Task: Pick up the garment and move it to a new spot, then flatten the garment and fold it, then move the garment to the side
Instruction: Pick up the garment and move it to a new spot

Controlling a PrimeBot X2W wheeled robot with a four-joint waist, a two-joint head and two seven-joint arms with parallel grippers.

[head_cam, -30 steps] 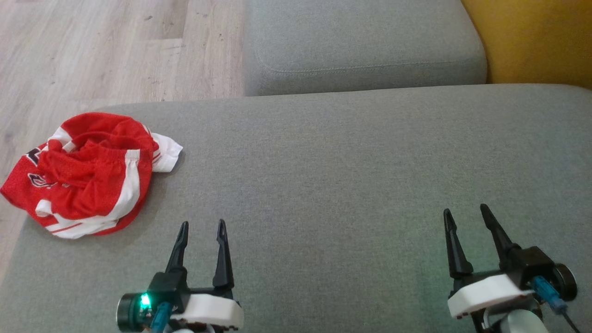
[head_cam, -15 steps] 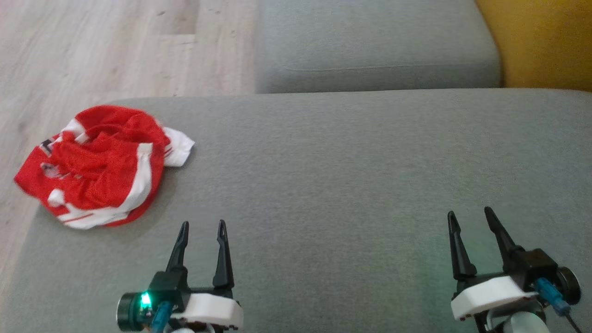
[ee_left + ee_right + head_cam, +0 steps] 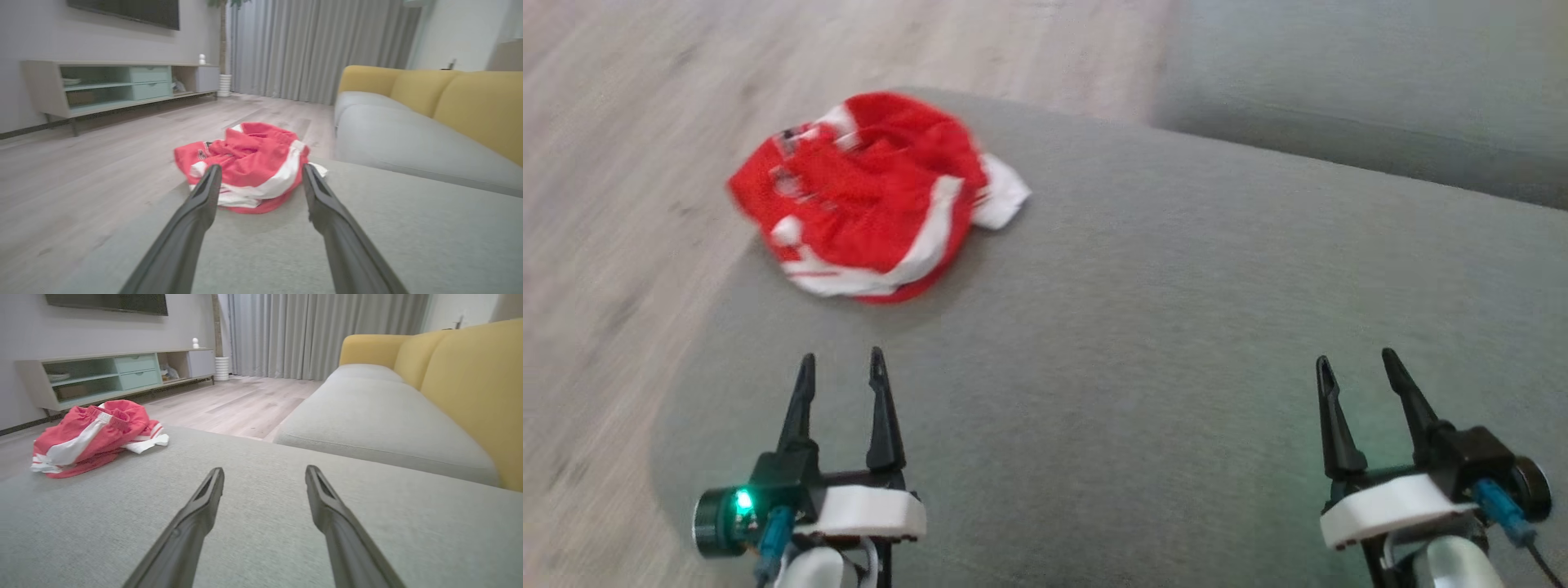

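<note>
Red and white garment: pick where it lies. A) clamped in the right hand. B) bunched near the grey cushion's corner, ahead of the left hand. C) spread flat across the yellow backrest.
B: the garment lies crumpled at a corner of the grey cushion, ahead of the open left hand.

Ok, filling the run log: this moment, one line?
garment: crumpled on sofa | left gripper: open, empty | right gripper: open, empty
</note>
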